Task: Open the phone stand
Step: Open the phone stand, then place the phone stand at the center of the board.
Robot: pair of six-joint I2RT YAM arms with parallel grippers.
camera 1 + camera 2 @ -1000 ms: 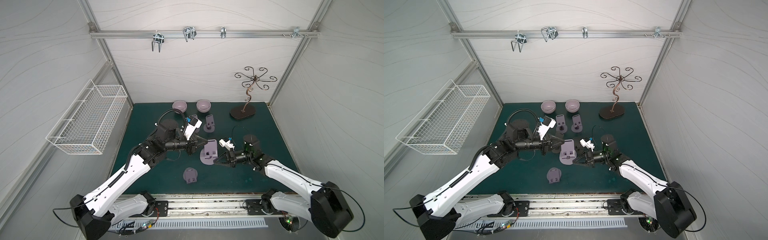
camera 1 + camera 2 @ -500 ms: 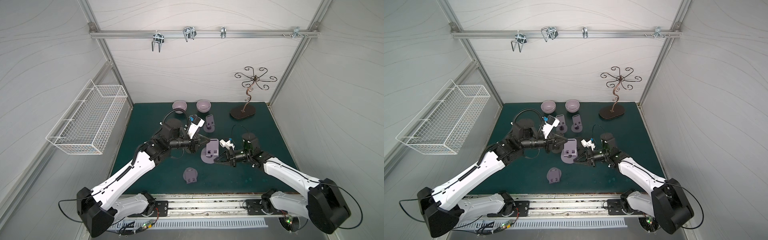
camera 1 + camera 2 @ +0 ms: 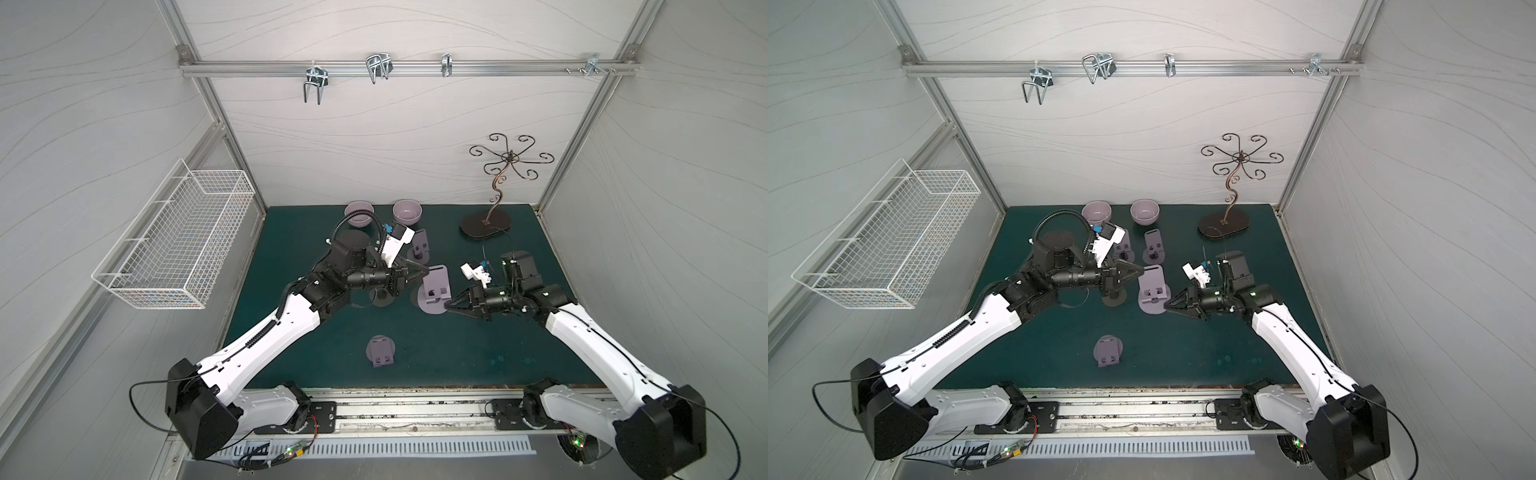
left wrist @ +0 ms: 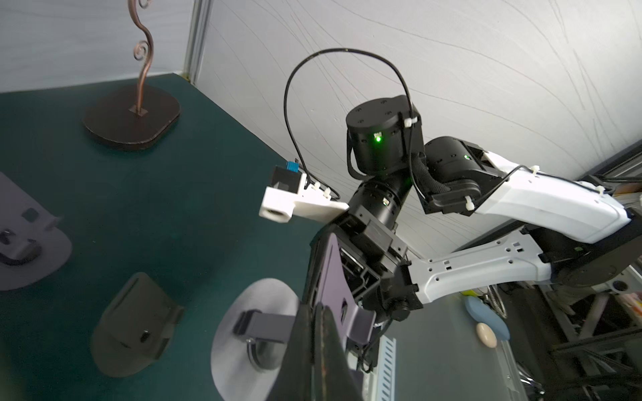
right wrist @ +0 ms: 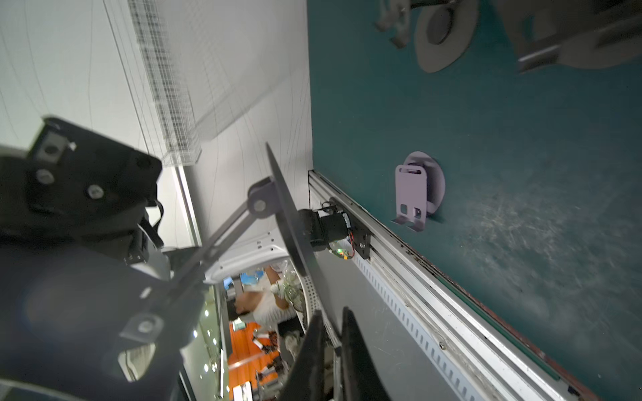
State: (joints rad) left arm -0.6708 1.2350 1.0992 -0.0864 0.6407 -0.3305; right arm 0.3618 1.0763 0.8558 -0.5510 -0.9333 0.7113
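Observation:
The lilac phone stand (image 3: 435,291) (image 3: 1152,291) is held up above mid-table, its back plate tilted up. My left gripper (image 3: 424,271) (image 3: 1140,272) is shut on the top edge of that plate; in the left wrist view the plate (image 4: 331,277) runs into the pinched jaws of the left gripper (image 4: 314,309). My right gripper (image 3: 447,307) (image 3: 1166,307) is at the base's near right rim. In the right wrist view the base disc (image 5: 295,222) is edge-on, and its rim passes between the slightly parted jaws of the right gripper (image 5: 332,330).
A folded lilac stand (image 3: 380,351) (image 5: 413,194) lies near the front. Another lilac stand (image 3: 420,247) and a dark one (image 3: 382,297) (image 4: 135,312) are close by. Two bowls (image 3: 407,211), a jewellery tree (image 3: 486,226) at the back, and a wire basket (image 3: 178,245) on the left wall.
My left gripper has carried the plate's edge to the right and toward the back. The right gripper's jaws, pinched before, have eased slightly apart at the base rim.

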